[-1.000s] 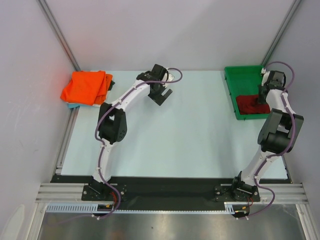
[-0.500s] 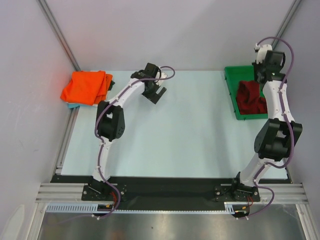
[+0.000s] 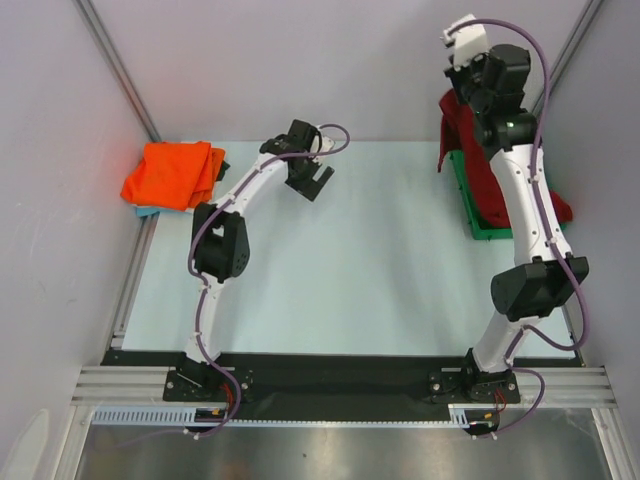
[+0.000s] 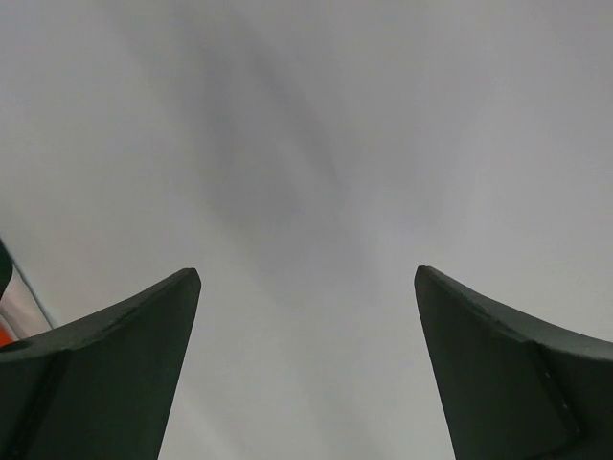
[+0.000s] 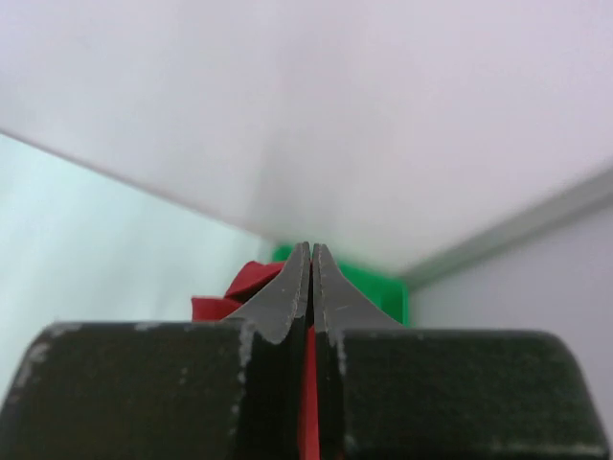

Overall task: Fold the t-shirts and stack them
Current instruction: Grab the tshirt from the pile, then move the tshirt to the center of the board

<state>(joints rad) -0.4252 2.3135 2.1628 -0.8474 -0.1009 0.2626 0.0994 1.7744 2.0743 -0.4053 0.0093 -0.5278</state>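
The right gripper (image 5: 310,261) pinches the dark red t-shirt (image 3: 455,125) tight, up over the green tray (image 3: 480,235) — the left gripper (image 4: 307,278) (over the table) gapes wide.

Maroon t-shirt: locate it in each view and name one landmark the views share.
Top external: upper right, maroon t-shirt hanging over the green tray.
Left wrist: not in it.
Right wrist: red folds low centre, pinched in the shut right gripper.
Shared landmark: the green tray, behind the fingertips in the right wrist view; absent from left wrist.
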